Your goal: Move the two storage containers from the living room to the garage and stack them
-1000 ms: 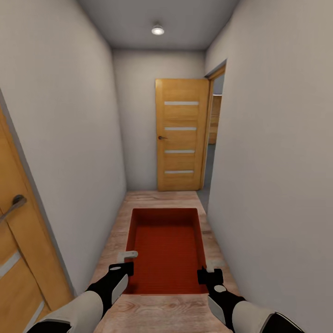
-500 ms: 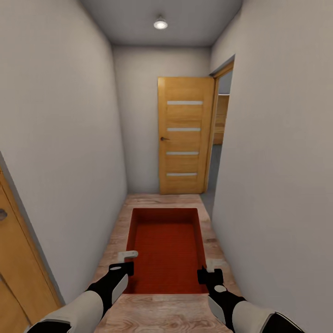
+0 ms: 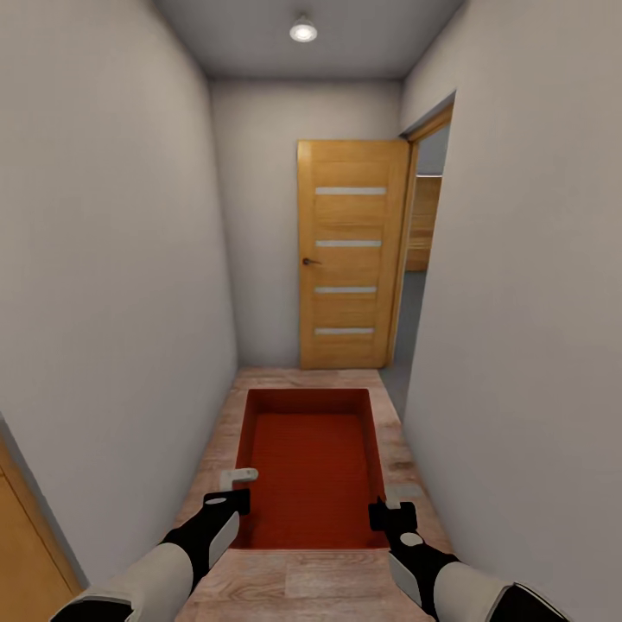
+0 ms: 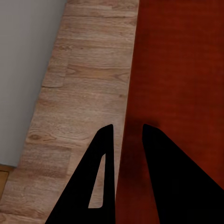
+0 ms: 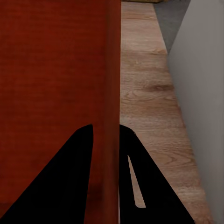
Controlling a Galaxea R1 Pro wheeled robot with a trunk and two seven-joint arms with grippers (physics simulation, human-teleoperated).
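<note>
Orange-red and lidless, a storage container (image 3: pixel 311 466) is carried out in front of the robot, level, its ribbed bottom facing up toward the head camera. It sits between the two arms above a light wood-plank floor (image 3: pixel 302 583) in a narrow corridor with pale grey walls (image 3: pixel 112 259).

The left gripper (image 3: pixel 231 489) grips the container's left long wall near the near corner. In the left wrist view its two dark fingers (image 4: pixel 100 186) straddle that thin wall, one outside over the planks and one inside over the red bottom, closed narrowly on it.

The right gripper (image 3: pixel 393 508) holds the opposite long wall in the same way. In the right wrist view the wall runs straight up between the fingers (image 5: pixel 135 186), which pinch it from both sides.

Ahead, at the corridor's end, stands an orange-wood door (image 3: pixel 350 255) with four pale stripes and a small dark handle. It is swung open beside a doorway (image 3: pixel 419 250) in the right-hand wall, through which more orange wood and a grey floor show. A round ceiling light (image 3: pixel 302 31) glows overhead. At the lower left edge, a sliver of another orange-wood door (image 3: pixel 22 544) is visible.
</note>
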